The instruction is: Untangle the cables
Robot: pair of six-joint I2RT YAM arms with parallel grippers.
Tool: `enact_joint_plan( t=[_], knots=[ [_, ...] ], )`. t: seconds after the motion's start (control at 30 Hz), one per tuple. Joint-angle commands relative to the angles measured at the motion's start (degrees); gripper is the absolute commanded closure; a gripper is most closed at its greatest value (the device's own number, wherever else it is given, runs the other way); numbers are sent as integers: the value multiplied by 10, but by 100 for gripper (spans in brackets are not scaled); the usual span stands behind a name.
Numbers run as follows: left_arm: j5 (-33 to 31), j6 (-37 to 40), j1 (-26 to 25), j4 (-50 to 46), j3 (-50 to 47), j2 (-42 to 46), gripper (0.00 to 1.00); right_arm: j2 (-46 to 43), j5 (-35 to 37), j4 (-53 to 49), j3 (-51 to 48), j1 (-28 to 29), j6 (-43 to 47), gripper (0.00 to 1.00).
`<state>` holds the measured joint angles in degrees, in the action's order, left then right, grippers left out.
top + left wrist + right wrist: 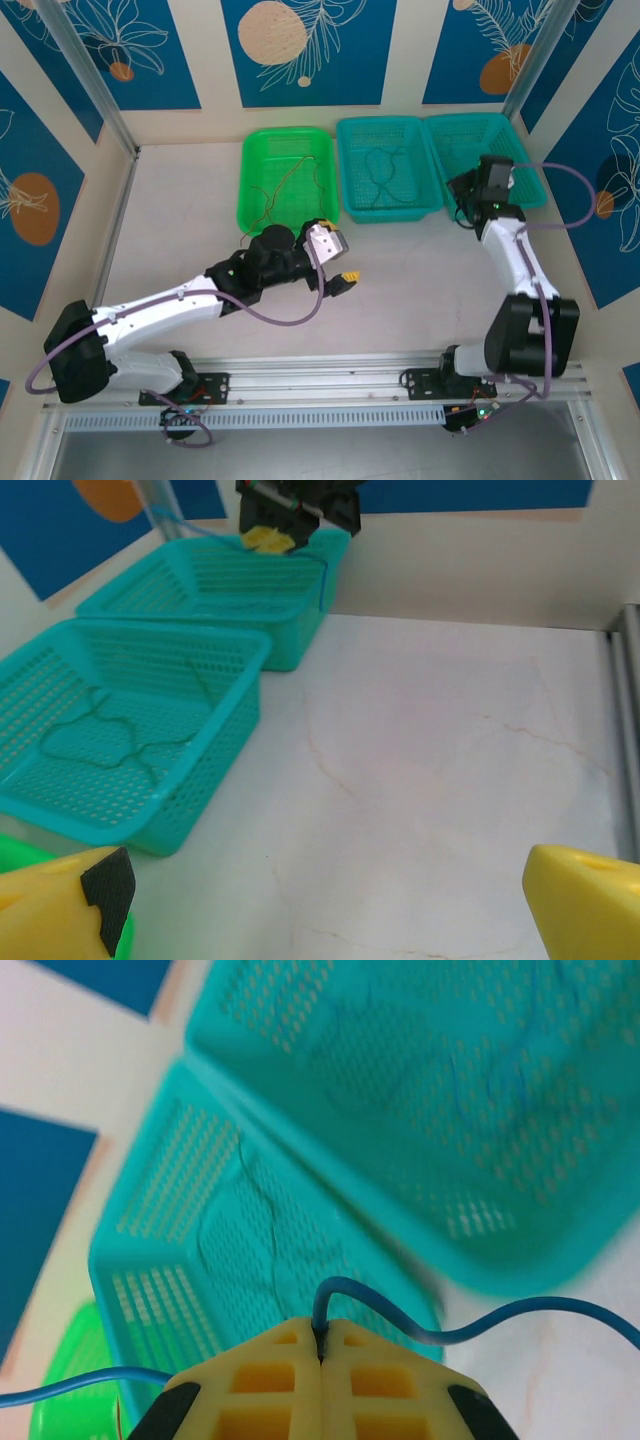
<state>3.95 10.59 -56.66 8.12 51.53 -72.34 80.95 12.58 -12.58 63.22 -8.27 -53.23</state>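
Surface: pale table (400, 270) with faint brownish veins like marble, matte, with a metal rail (320, 365) along the near edge carrying both arm bases.
Room: cream walls (400, 50) with dark blue panels bearing white leaf outlines and orange discs; slanted aluminium posts (85, 75) stand at the back corners.
Baskets: three perforated plastic baskets in a row at the far side, touching or nearly so: green basket (285, 178) on the left, middle teal basket (388, 168), right teal basket (480, 155).
Red-brown cable (290, 185): lies curled in the green basket.
Dark teal-green cable (100, 742): lies in loose curves on the middle teal basket's floor.
Blue cable (550, 1301): pinched by the right gripper (320, 1345), trailing off to both sides above the baskets.
Right gripper: fingers fully together on the blue cable, beside the right teal basket's near-left corner.
Left gripper (320, 915): yellow fingers (60, 905) spread wide, holding nothing, above bare table in front of the middle teal basket.
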Motion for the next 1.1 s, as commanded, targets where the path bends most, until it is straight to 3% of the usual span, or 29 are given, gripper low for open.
enact_joint_plan(
  t=[0.0, 0.03, 0.07, 0.1, 0.13, 0.17, 0.27, 0.47, 0.7, 0.9, 1.07],
  knots=[
    [-54, -14, -6, -30, 13, 9, 0, 72, -15, 80, 65, -31, 67, 100],
    [-51, -14, -6, -29, 10, 11, 0, 101, -23, 84, 87, -39, 74, 97],
    [-48, -15, -6, -27, 9, 12, 0, 127, -36, 84, 106, -46, 79, 76],
    [-43, -17, -6, -26, 9, 13, 0, 160, -48, 60, 137, -55, 70, 40],
    [-40, -19, -6, -27, 9, 13, 0, 189, -74, 17, 175, -68, 45, 20],
    [-35, -20, -6, -27, 9, 13, 0, 209, -102, -11, 202, -78, 35, 15],
    [-30, -21, -7, -23, 5, 15, 0, 212, -129, -14, 205, -88, 26, 11],
    [-61, -19, -7, -24, -2, 16, 0, 133, -157, -10, 144, -83, 65, 11],
    [-254, -13, 4, -23, -57, 54, 0, -63, -109, 27, -47, 0, 213, 10],
    [-348, -34, 77, -10, -150, 115, 0, -216, 7, 61, -211, 87, 294, 10],
    [-404, -45, 165, 18, -232, 175, 0, -269, 125, 233, -371, 138, 401, 10]
  ],
)
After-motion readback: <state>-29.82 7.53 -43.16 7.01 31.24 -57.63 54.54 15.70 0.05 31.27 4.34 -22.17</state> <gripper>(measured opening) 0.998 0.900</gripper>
